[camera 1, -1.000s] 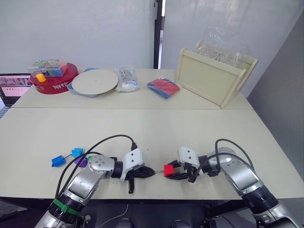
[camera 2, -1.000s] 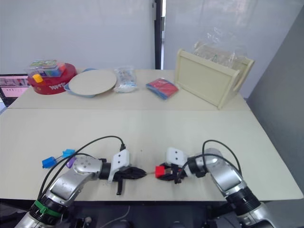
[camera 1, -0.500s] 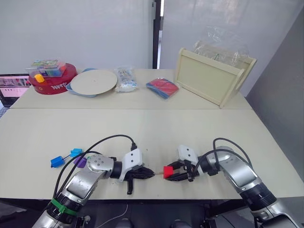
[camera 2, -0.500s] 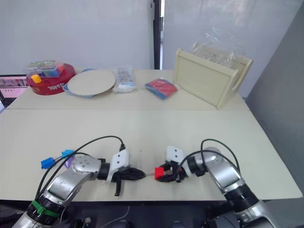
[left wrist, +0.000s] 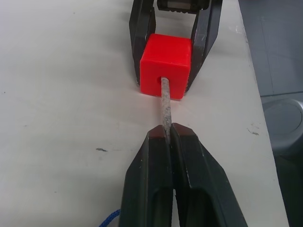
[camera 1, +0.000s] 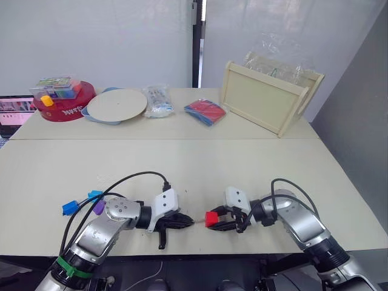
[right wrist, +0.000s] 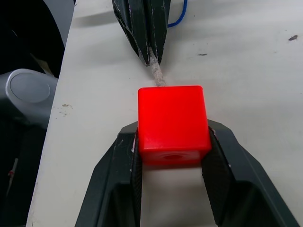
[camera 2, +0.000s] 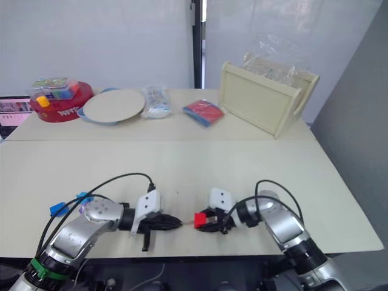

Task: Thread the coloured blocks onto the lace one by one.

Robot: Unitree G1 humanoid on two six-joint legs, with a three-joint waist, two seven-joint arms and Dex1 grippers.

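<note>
Left gripper (left wrist: 169, 137): clenched on the pale stiff tip (left wrist: 164, 106) of the lace, fingers pressed together around it, low over the near edge of the table (camera 1: 200, 160).
Right gripper (right wrist: 171, 137): grasping the red block (right wrist: 173, 123), one black finger on each side face, directly facing the left gripper.
Red block: held just above the table surface, its hole turned toward the left gripper; tip entered into the hole, visible from the left wrist view.
Lace: tip bridging the short gap between left gripper and red block; a bit of dark blue cord (right wrist: 177, 16) trailing behind the left gripper on the tabletop.
Other blocks: two blue blocks (camera 1: 70, 207) (camera 1: 95, 195) and a purple block (camera 1: 99, 207) lying on the table to the left of the left gripper, partly behind the left arm; green one not made out.
Far side of table, beyond the red block: red round tin (camera 1: 59, 104) with a clear box of coloured pieces on top, a pale round plate (camera 1: 116, 104), a clear packet (camera 1: 156, 100), a flat red-and-blue packet (camera 1: 207, 111), a pale wooden tray (camera 1: 267, 100) tilted on its side with crumpled clear plastic behind it.
</note>
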